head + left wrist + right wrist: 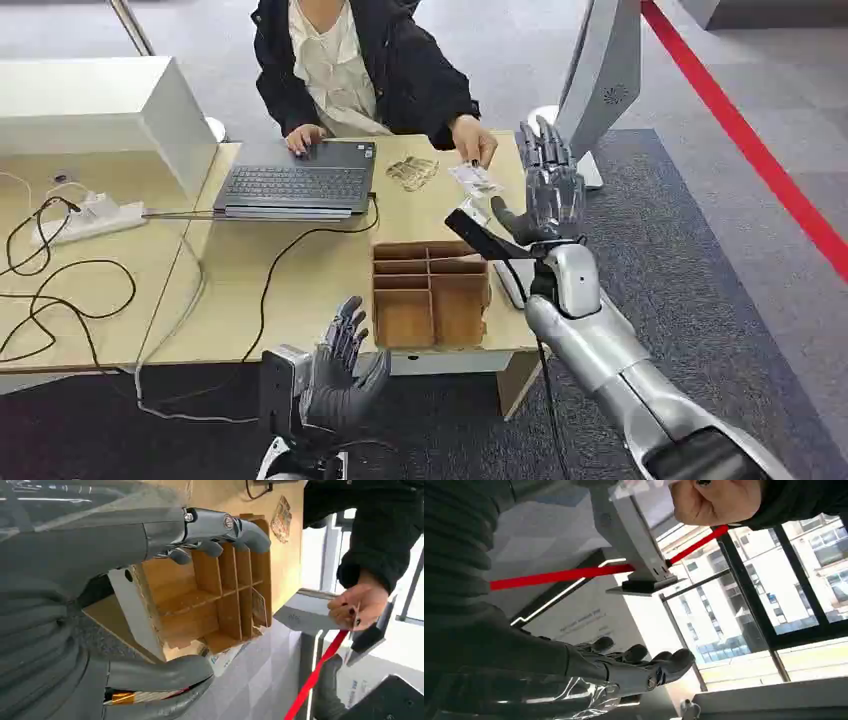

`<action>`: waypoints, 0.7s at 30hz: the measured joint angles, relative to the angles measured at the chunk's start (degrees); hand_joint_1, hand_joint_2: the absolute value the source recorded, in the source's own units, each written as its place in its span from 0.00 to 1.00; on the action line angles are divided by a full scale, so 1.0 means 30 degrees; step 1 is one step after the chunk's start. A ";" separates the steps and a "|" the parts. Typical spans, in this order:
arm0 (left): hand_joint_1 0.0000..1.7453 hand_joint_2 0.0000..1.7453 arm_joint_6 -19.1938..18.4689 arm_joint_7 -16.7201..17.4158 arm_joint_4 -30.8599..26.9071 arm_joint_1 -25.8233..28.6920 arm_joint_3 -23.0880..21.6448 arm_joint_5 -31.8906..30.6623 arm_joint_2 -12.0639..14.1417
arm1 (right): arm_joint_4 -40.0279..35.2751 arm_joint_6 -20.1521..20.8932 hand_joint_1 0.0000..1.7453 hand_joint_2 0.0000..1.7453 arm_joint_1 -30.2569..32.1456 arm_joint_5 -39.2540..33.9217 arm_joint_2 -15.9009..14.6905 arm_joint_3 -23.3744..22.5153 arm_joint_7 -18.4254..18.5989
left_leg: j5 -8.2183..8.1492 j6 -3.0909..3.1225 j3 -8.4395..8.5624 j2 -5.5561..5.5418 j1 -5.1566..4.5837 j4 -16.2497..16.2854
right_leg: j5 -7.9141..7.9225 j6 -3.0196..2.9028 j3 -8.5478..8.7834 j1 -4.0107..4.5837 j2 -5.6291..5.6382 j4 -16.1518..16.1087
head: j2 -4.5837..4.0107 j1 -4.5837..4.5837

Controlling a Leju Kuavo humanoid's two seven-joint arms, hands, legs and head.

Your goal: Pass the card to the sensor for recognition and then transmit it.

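At the upper right of the frame, the silver right hand (548,190) is raised with its fingers spread and holds nothing. The person's hand (474,139) holds the small pale card (474,178) just beside it. The left hand (343,368) at the lower centre is open too. I judge the robot waits to receive; next it must close on the card.

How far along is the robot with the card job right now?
Early stage. Nothing looks done yet: the card is in the person's hand above the table, not with the robot. In hand: the right hand is raised open next to it, holding nothing; the left hand waits open by the wooden divider tray. Left: take the card, show it to the sensor, pass it on.
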 joint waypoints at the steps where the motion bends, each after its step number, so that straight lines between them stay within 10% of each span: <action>1: 0.00 1.00 0.0000 0.0000 0.0000 0.0002 0.0000 0.0000 0.0000 | 0.0364 -0.0094 0.00 1.00 -0.0135 0.0000 0.0000 0.0000 0.0000 | 0.0000 0.0000 0.0000 0.0001 0.0000 0.0001 | 0.0000 0.0000 0.0000 0.0000 0.0000 0.0000 | 0.0000 0.0000; 21: 0.00 1.00 0.0605 -0.0277 0.0095 0.0044 0.0007 -0.0058 0.0000 | 0.4290 -0.0152 0.02 1.00 -0.1232 -0.0664 0.1217 -0.0466 -0.2077 | 0.0002 -0.0002 0.0005 0.0007 0.0000 0.0006 | 0.0001 0.0001 -0.0010 0.0000 0.0003 0.0006 | 0.0000 0.0000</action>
